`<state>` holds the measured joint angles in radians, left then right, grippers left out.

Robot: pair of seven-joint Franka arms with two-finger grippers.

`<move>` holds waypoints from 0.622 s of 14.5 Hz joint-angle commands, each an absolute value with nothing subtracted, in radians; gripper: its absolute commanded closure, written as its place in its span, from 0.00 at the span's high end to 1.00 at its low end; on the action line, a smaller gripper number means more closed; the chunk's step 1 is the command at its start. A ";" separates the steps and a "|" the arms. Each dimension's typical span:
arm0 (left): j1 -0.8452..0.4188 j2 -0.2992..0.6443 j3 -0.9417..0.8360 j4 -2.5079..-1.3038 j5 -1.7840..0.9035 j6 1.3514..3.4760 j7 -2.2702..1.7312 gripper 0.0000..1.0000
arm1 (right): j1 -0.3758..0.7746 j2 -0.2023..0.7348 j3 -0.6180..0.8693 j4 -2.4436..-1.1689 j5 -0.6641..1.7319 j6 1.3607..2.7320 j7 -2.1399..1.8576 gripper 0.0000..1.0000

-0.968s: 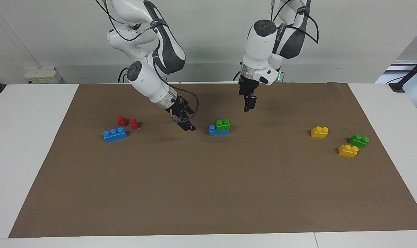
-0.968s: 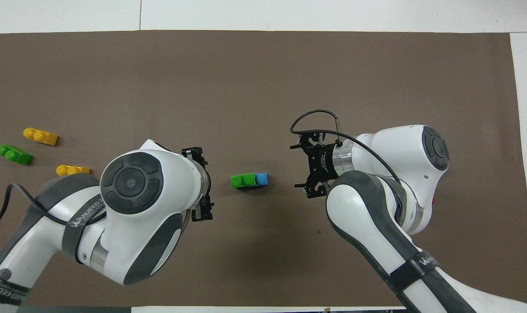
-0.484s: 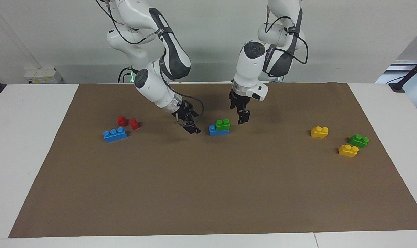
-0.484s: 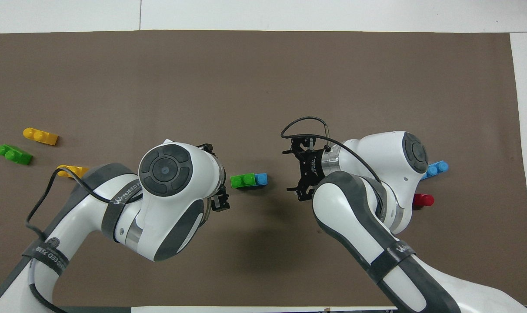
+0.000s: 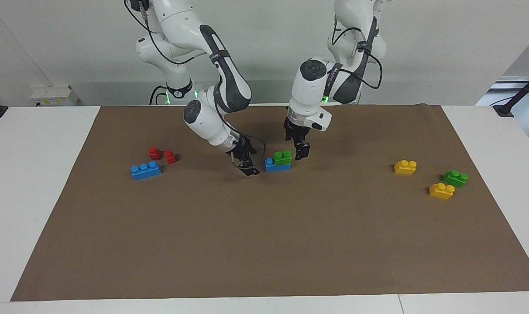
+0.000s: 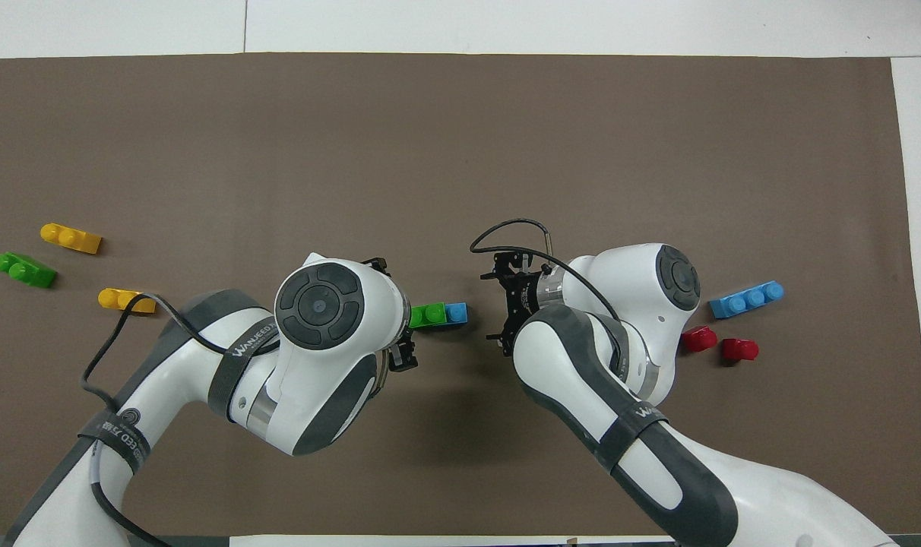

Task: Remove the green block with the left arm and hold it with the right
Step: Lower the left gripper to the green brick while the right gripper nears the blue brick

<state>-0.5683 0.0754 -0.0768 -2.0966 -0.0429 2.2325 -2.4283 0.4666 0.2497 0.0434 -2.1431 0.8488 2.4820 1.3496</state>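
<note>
While overhead shows it, left gripper [image 5: 300,148] hovers near green block [image 5: 283,157].

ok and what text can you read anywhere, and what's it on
"WANJEED": upper band on the left arm, further letters hidden.
"WA": band on the right arm, the rest unreadable.
Partly readable: print on the lower band on the left arm.
</note>
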 commanded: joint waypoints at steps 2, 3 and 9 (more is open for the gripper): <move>-0.600 0.066 -0.063 -2.144 -0.058 2.304 -2.476 1.00 | 0.511 0.284 0.041 -2.128 0.914 2.537 1.318 1.00; -0.600 0.083 -0.063 -2.145 -0.057 2.322 -2.490 1.00 | 0.526 0.288 0.041 -2.128 0.916 2.549 1.319 1.00; -0.627 0.121 -0.061 -2.145 -0.052 2.349 -2.502 1.00 | 0.563 0.316 0.041 -2.114 0.952 2.589 1.319 1.00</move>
<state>-0.5997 0.1102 -0.0783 -2.1289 -0.0429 2.3187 -2.4856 0.5440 0.2914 0.0433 -2.1332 0.9011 2.5555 1.3485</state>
